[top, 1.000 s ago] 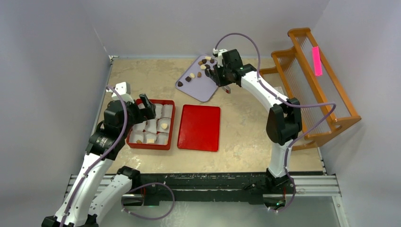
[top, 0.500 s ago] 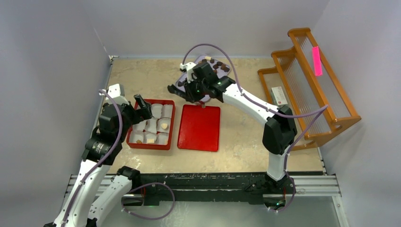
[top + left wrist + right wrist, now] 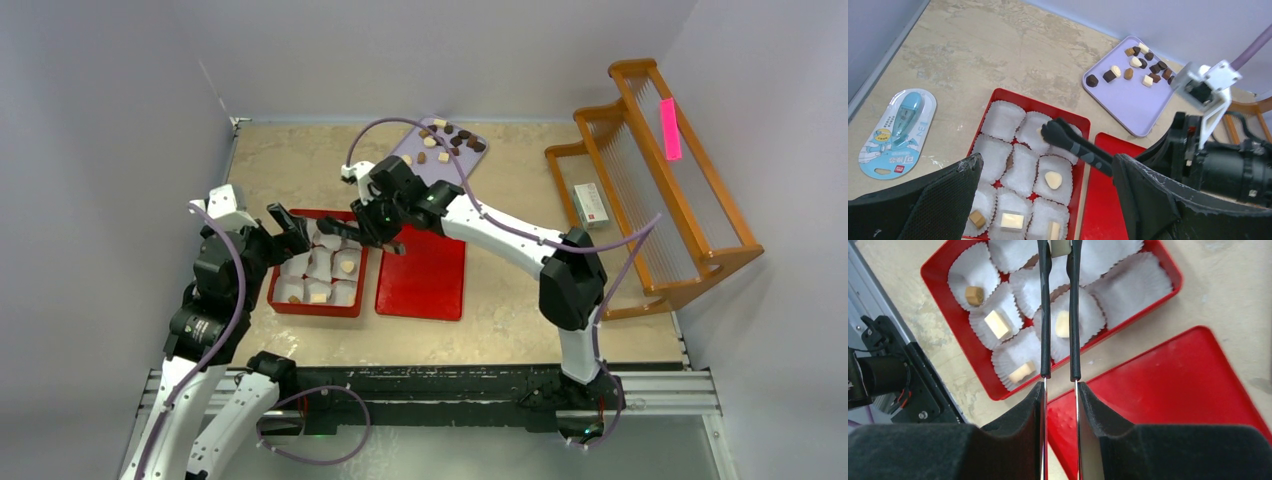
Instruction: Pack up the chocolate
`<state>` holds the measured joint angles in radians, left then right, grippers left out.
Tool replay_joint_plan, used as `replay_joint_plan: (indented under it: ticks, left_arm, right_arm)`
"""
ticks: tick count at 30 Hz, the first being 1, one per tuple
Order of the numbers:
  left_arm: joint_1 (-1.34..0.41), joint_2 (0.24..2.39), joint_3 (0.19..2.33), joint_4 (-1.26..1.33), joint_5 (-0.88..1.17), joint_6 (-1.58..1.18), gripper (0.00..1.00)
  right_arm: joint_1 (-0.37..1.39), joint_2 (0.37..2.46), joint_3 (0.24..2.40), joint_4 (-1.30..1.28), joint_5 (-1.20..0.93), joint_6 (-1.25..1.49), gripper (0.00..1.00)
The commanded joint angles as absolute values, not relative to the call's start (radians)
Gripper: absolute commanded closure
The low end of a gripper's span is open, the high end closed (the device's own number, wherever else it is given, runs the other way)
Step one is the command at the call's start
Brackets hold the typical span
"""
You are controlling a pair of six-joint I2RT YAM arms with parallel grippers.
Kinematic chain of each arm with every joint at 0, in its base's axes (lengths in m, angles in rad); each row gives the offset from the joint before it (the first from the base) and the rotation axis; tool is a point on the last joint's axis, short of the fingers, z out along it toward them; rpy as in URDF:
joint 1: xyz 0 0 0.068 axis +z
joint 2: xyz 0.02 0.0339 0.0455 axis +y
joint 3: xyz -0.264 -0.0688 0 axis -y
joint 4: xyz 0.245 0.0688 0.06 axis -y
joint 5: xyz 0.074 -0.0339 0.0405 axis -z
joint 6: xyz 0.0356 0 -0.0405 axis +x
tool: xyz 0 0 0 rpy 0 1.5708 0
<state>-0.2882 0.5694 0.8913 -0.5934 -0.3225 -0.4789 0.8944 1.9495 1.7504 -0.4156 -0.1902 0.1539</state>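
Over box (image 3: pixel 1043 107), chocolate (image 3: pixel 1060 246) in tongs between right fingers (image 3: pixel 1045 315)

The box (image 3: pixel 315 311) of paper cups (image 3: pixel 292 290) lies toward the near left corner of the worktop (image 3: pixel 510 300), its lid (image 3: pixel 421 270) flat just to its right. A carded packet (image 3: pixel 895 132) lies left of the box. The tray (image 3: pixel 1140 107) bearing loose chocolate (image 3: pixel 1135 62) sits by the far edge; a rack (image 3: pixel 650 180) stands along the right edge

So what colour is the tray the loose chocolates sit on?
Pale lilac tray; left wrist view shows it best.
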Motion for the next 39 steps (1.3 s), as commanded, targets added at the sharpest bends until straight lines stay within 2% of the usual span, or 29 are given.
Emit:
replay_joint_plan:
  ticks: [1,19,39]
  left_arm:
    - [-0.275,0.558,0.89,-0.567,-0.341,-0.484,0.0]
    - [-0.27,0.562,0.889,-0.566,-0.328,-0.486,0.0]
    - [-0.267,0.555,0.889,-0.566,-0.328,-0.486,0.0]
  right_arm:
    - [0.935,1.968,1.804,-0.437,-0.228,0.174,0.77]
    - [0.973,2.037,1.848,-0.503,-0.206,0.178,0.68]
    - [0.977,2.058,1.902,-0.545,-0.217,0.175,0.65]
